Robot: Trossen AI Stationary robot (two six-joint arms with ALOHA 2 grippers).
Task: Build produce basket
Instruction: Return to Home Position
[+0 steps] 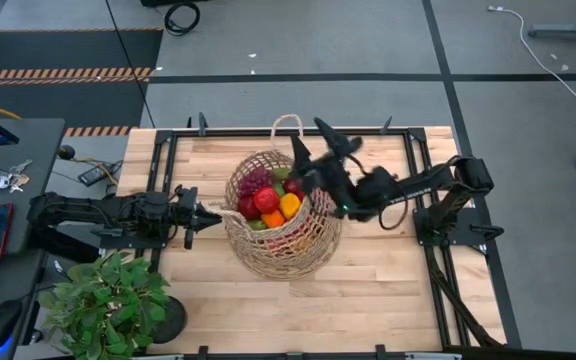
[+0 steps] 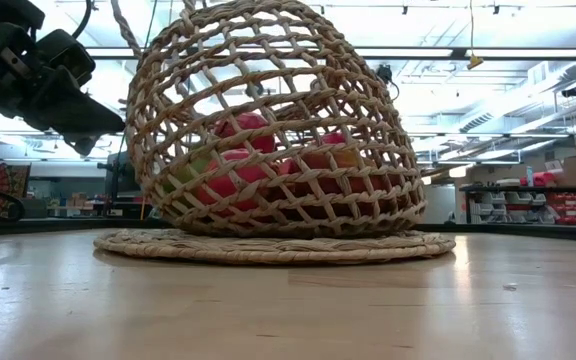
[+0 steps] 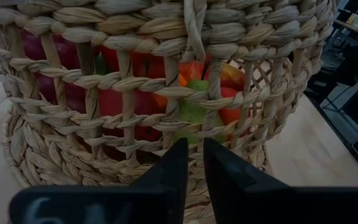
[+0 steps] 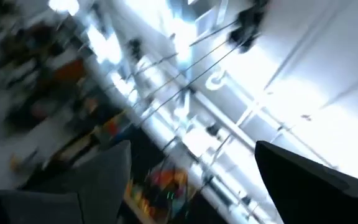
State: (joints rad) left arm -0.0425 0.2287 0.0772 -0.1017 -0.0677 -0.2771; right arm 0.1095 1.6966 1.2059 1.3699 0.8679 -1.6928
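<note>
The tan open-weave wicker basket (image 1: 283, 230) stands on its wide flat base (image 2: 268, 245) at mid table. Inside lie the produce: a red apple (image 1: 266, 200), purple grapes (image 1: 253, 182), an orange piece (image 1: 289, 206) and green pieces (image 1: 258, 224). My left gripper (image 1: 211, 216) is level at the basket's left side, its fingers nearly together on the weave; it also shows in the low view (image 2: 116, 125). My right gripper (image 1: 313, 145) is open and empty above the basket's far right rim, beside a tall loop handle (image 1: 288, 124). Its wrist view shows the ceiling and part of the room. My left gripper comes level from the table's left at the basket's left wall. A tan strand of the weave (image 1: 218, 213) near the rim shows above the fingertips (image 3: 180, 163), which stand a narrow slit apart. The basket stays upright on the table.
A leafy potted plant (image 1: 108, 300) stands at the table's near left corner. A side desk with keys (image 1: 3, 180) and devices lies left of the table. Black frame rails (image 1: 423, 215) run along the table's edges. Bare wood (image 1: 368, 300) lies near the front right.
</note>
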